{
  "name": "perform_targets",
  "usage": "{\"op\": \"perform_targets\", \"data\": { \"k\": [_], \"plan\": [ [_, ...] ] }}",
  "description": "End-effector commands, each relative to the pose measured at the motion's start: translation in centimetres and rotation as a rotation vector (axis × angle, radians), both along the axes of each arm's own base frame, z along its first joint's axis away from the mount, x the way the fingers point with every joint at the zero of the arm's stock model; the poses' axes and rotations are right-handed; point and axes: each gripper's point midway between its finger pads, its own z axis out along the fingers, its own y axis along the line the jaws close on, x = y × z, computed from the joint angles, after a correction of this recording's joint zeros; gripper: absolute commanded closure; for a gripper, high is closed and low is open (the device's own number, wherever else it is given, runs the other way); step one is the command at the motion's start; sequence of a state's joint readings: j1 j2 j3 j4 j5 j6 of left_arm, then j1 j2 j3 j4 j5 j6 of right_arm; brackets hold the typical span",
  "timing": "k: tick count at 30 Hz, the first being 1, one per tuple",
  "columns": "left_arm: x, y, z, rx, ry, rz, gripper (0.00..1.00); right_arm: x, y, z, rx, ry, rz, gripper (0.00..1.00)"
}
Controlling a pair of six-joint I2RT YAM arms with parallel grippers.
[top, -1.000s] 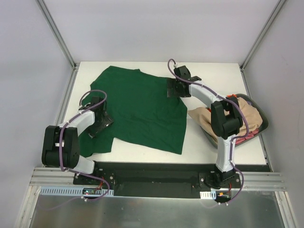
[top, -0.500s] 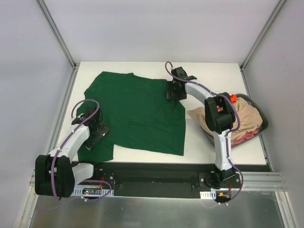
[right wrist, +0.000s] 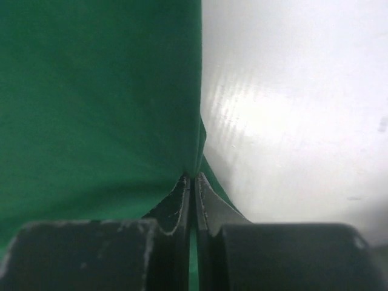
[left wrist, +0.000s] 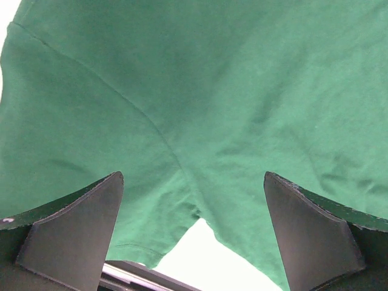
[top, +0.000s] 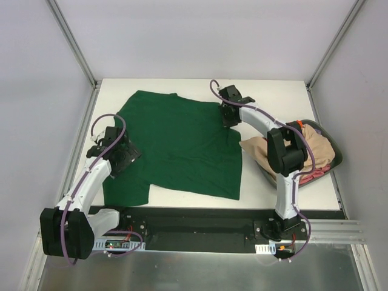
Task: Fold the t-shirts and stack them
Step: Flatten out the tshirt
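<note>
One green t-shirt (top: 182,142) shifted rightward, right jaws pinching its edge, left jaws spread, one basket (top: 337,156)

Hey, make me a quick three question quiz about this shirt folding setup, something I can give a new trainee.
1. True or false: the left gripper is clamped on the green t-shirt.
2. The right gripper is shut on: A) the green t-shirt's edge, B) a pink shirt, C) nothing.
3. Fill in: the beige t-shirt spills over the rim of the dark ___ on the right.
Key: 1 false, its jaws stand open over the cloth. 2 A. 3 basket.
</note>
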State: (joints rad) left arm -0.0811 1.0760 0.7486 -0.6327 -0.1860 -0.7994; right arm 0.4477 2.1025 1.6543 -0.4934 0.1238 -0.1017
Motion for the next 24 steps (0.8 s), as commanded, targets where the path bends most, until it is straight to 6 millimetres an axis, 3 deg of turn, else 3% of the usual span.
{"op": "perform_targets", "data": {
  "k": [1,5,8,11,13,16,19,20,21,22,23,24],
  "plan": [
    [-0.9,-0.7,-0.7,-0.014,0.008,-0.059,0.01,-0.5,-2.4,6.4,-0.108,-0.106,0.044,0.99],
    [-0.9,-0.9,-0.5,-0.024,-0.008,-0.064,0.01,-2.3,-0.4,7.0,-0.123,-0.106,0.085,0.99],
    [-1.2,-0.5,-0.6,-0.009,-0.017,-0.044,0.01,-4.2,2.4,7.9,-0.161,-0.124,0.127,0.99],
    [-1.3,-0.1,-0.8,0.004,-0.018,-0.027,0.01,-7.0,7.0,8.4,-0.170,-0.150,0.193,0.97],
    [-1.3,0.0,-0.8,0.011,-0.018,-0.022,0.01,-9.6,10.9,7.9,-0.141,-0.147,0.276,0.96],
    [-1.4,0.3,-1.0,0.027,-0.009,-0.012,0.01,-13.6,15.2,6.9,-0.128,-0.145,0.333,0.91],
    [-1.6,0.4,-1.3,0.030,0.006,-0.010,0.01,-17.8,18.8,5.6,-0.085,-0.113,0.446,0.79],
    [-1.6,0.4,-1.4,0.028,0.006,-0.011,0.01,-18.6,19.3,5.7,-0.073,-0.110,0.482,0.68],
    [-1.6,0.3,-1.4,0.026,0.007,-0.012,0.01,-19.3,19.5,5.9,-0.048,-0.100,0.518,0.49],
    [-1.5,0.3,-1.4,0.025,0.008,-0.013,0.01,-19.6,19.5,6.6,-0.016,-0.111,0.533,0.38],
    [-1.6,0.3,-1.5,0.028,0.013,-0.013,0.01,-19.8,19.3,7.2,0.010,-0.119,0.556,0.29],
    [-1.6,0.4,-1.6,0.029,0.017,-0.011,0.01,-19.9,18.8,8.1,0.040,-0.133,0.560,0.25]
  ]
}}
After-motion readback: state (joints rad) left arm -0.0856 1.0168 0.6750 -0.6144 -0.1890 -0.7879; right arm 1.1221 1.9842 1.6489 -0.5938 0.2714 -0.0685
